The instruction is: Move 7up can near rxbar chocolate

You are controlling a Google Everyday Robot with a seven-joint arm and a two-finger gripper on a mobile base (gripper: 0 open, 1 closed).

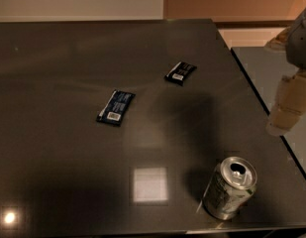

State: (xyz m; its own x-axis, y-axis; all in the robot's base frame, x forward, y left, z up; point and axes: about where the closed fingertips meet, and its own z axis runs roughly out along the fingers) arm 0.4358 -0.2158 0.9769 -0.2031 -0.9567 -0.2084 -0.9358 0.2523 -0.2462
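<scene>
The 7up can (229, 188) is silver with green and white markings. It stands upright near the front right corner of the dark table (68, 58), pull-tab top showing. The rxbar chocolate (180, 72), a short black wrapper with a white label patch, lies at the table's middle right, well behind the can. My gripper (283, 110) hangs at the right edge of the view, over the table's right edge, above and to the right of the can. It touches nothing.
A longer dark blue wrapper with a white barcode (116, 106) lies left of centre on the table. A second grey surface (261, 68) adjoins the table at the right. Light glares (150, 184) reflect off the tabletop in front.
</scene>
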